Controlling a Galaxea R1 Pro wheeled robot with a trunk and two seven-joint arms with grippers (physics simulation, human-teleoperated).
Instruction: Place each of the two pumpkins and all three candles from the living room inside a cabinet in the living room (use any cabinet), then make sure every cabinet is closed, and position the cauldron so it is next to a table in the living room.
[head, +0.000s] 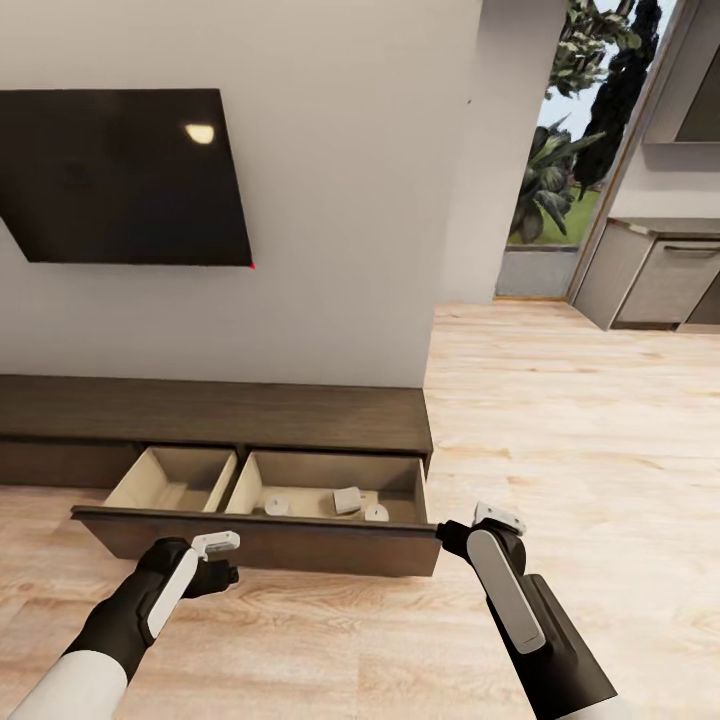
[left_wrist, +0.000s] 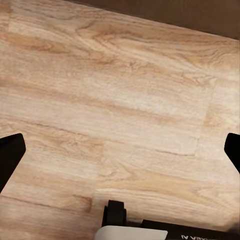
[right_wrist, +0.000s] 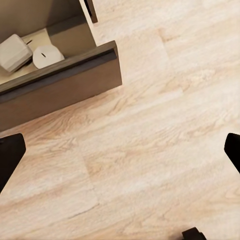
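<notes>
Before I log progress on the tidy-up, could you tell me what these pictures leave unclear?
- Head view: the front strip of the open drawer floor is hidden by its own front panel; three candles show.
- Head view: the cabinet is cut off by the picture's left edge.
- Right wrist view: the drawer interior runs off the frame past two candles.
- Wrist views: the left gripper and right gripper show fingertips at the frame edges only.

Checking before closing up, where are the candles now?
In the head view, three candles lie in the right compartment of the cabinet's open drawer, below the wall TV.
</notes>
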